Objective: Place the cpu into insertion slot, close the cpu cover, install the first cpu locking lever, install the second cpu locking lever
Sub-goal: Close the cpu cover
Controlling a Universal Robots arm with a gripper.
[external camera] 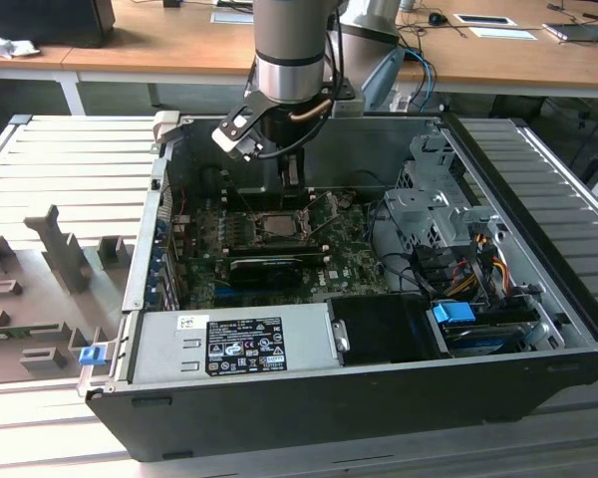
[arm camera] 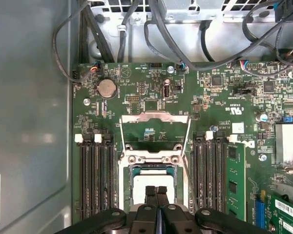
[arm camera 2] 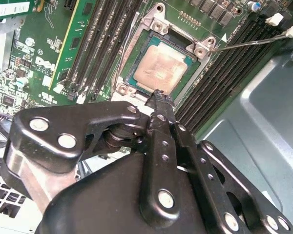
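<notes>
Second wrist view: end effector (arm camera 2: pixel 159 97) pinched shut, empty; cpu (arm camera 2: pixel 158 70) directly beneath its tips, seated in insertion slot (arm camera 2: pixel 128 73); hazard: downward contact may skew chip, damaging socket.

Your silver-grey cylindrical robot arm (external camera: pixel 291 45) is hanging straight down, wrist vertical. Its black metal linkage gripper (arm camera: pixel 156 191) is pointing downward, the jaws sitting flat against each other, slim fingertips (arm camera 2: pixel 161 100) touching, bolted links (arm camera 2: pixel 83 131) splaying out behind those jaws.

light: bright, even | shadow: inside case (external camera: pixel 379 398) | glare: cpu (arm camera 2: pixel 158 70) top
</notes>
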